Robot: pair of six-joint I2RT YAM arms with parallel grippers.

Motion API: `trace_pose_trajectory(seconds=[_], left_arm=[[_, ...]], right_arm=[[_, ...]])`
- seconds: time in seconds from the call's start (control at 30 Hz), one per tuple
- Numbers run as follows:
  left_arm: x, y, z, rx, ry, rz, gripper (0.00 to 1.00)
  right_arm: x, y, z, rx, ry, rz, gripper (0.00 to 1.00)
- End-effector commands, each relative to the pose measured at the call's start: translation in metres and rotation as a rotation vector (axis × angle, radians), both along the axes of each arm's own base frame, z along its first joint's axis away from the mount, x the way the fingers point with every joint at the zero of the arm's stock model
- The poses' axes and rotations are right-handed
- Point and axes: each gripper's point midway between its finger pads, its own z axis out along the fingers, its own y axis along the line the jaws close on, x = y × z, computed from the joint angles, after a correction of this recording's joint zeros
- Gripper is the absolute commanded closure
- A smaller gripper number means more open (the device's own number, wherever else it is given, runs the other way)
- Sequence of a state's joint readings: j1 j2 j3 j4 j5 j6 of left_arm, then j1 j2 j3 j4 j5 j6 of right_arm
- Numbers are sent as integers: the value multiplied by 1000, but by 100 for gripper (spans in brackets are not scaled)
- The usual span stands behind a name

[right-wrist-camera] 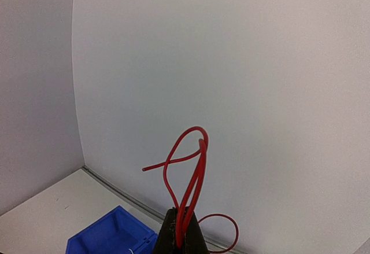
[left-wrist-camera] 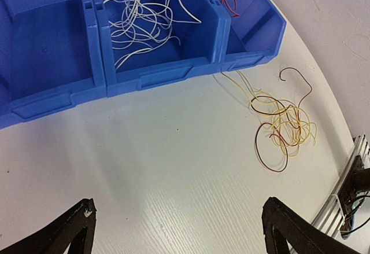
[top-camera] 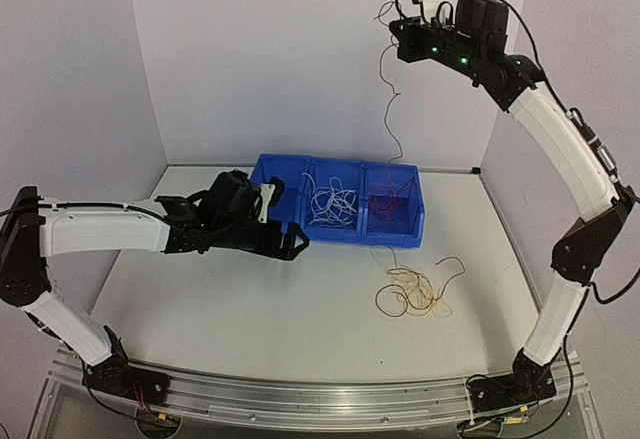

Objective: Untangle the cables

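Top: a red cable is held high by the right jaws, tail reaching the blue bin; binned strands could be dragged out. Left wrist: left jaws spread, tangle lying on the counter. Right wrist: cable pinched, slippage possible.

Robotics lab test cell, with a bench rig working among practice props.
A left arm and a right arm are standing bolted to an aluminium rail at the edge of a bare white table. Plain pale walls are closing in behind the right end effector, which is pinching a red cable. Blue sorting bins are sitting just ahead of the left end effector.
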State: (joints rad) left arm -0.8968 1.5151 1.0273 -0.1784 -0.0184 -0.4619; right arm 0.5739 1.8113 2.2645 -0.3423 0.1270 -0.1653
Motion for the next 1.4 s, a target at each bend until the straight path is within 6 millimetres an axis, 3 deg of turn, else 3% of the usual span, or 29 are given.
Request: trace_pose_trajectory(seconds=[0.0, 0.17, 0.33, 0.53, 0.77, 1.03, 1.37], left_arm=[[1, 16, 31, -55, -55, 81, 0], [-3, 33, 31, -31, -52, 131, 0], [-5, 49, 27, 2, -39, 182, 0], [-9, 59, 26, 10, -30, 208, 0], [-12, 62, 22, 21, -14, 213, 0], [-13, 68, 20, 39, -16, 221, 0], [-11, 65, 19, 43, -20, 215, 0]], right_arm=[[21, -8, 11, -69, -111, -110, 100], [39, -8, -8, -139, -118, -167, 100], [52, -11, -39, -176, -66, -202, 100], [74, -34, -105, -142, 107, -285, 100], [80, -53, -203, -13, 391, -278, 100], [64, -62, -283, 59, 609, -296, 100], [44, -62, -340, 111, 776, -312, 100]])
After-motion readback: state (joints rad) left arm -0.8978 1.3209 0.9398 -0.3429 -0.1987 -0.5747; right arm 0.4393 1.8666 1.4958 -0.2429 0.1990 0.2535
